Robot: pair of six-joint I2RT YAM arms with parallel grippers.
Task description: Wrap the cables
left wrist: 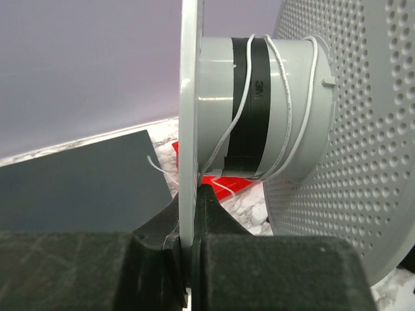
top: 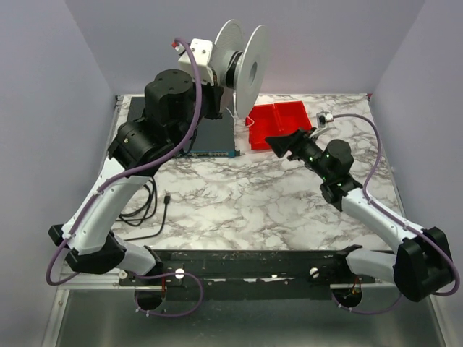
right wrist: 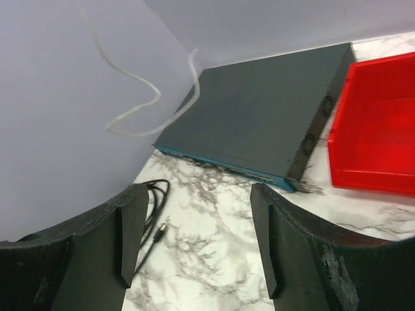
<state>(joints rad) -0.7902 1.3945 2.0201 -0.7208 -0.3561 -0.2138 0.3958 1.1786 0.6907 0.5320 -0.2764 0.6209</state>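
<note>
The white cable looks light, limp and slippery; pinch its slack far loop; left gripper clamps the spool flange; right gripper gapes empty.

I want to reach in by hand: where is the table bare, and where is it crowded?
Bare marble table lies in the middle, between the black cord at left, the right arm at right, the dark box and red tray behind. The back is crowded: the left gripper holds the spool there, cable dangling, beside the open right gripper.
</note>
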